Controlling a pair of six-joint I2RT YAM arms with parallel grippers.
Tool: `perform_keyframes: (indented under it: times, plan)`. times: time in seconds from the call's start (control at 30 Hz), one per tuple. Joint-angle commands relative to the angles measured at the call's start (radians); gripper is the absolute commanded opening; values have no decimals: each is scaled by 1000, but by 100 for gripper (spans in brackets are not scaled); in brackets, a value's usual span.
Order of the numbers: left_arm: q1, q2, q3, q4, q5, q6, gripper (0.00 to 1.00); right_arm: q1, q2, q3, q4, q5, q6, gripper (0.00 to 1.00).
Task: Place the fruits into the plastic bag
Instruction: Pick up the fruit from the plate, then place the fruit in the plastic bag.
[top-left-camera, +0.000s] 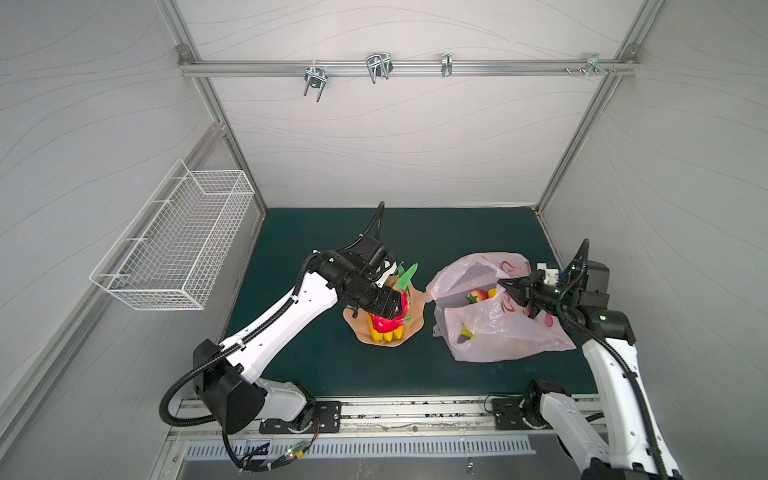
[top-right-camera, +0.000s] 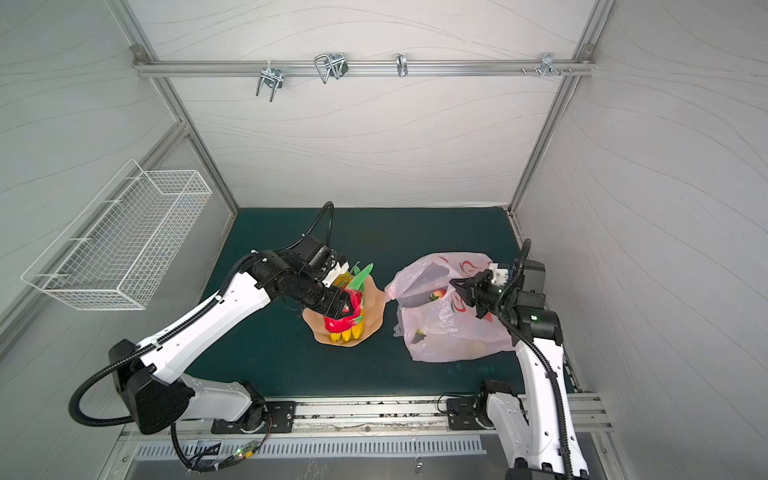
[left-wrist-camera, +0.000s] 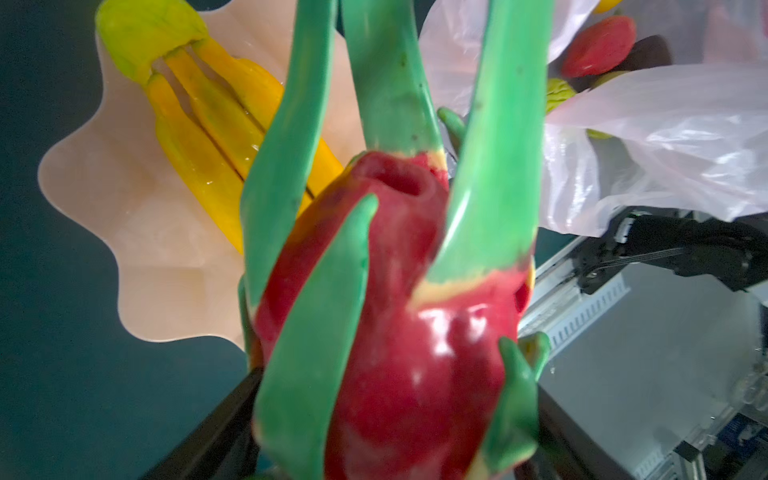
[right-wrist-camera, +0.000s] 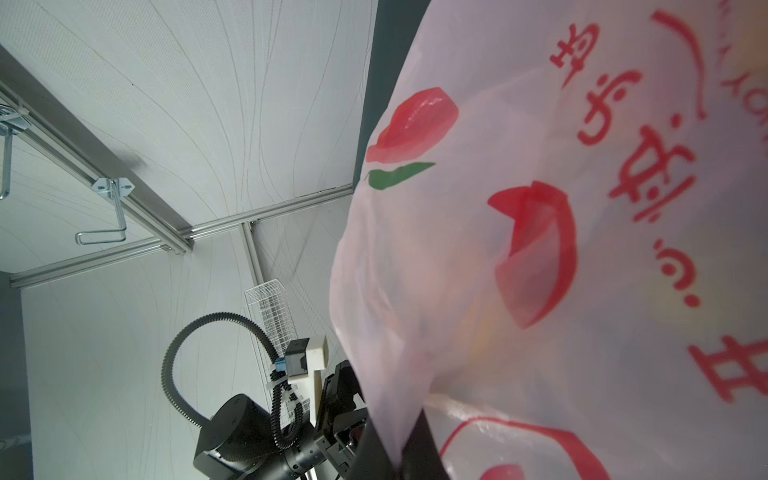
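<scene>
Left gripper (top-left-camera: 395, 309) clamps glossy, green-scaled dragon fruit (left-wrist-camera: 399, 332); right gripper (top-left-camera: 505, 286) pinches thin, crinkly, translucent plastic bag (top-left-camera: 498, 332).

Both top views are taken from high above the front edge, angled down toward the back wall (top-left-camera: 395, 145); the whole green surface (top-left-camera: 457, 232) is shared, nearly identically. The left wrist view is held very close on the dragon fruit (left-wrist-camera: 399, 332), with plate (left-wrist-camera: 145, 249) and plastic bag (left-wrist-camera: 665, 145) seen beyond. The right wrist view is tilted upward, pressed against the plastic bag, with the wire basket (right-wrist-camera: 270, 307) seen far off.
</scene>
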Motion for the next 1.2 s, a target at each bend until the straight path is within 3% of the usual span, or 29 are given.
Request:
perform_keyframes:
  times: [0.0, 0.27, 0.5, 0.73, 1.17]
  plan:
    - [-12, -49, 65, 125, 92, -47, 69, -6, -16, 14, -15, -6, -2, 5]
    - [-202, 44, 160, 221, -32, -109, 65, -6, -25, 22, -28, -5, -3, 5]
    - [-233, 157, 243, 290, -182, -230, 62, -4, -41, 19, -43, 0, -3, 5]
    - [-272, 274, 313, 341, -232, -284, 59, -5, -50, 19, -47, -2, 1, 5]
    - [-427, 326, 287, 440, -237, -349, 60, -4, -55, 11, -35, 0, 17, 5]
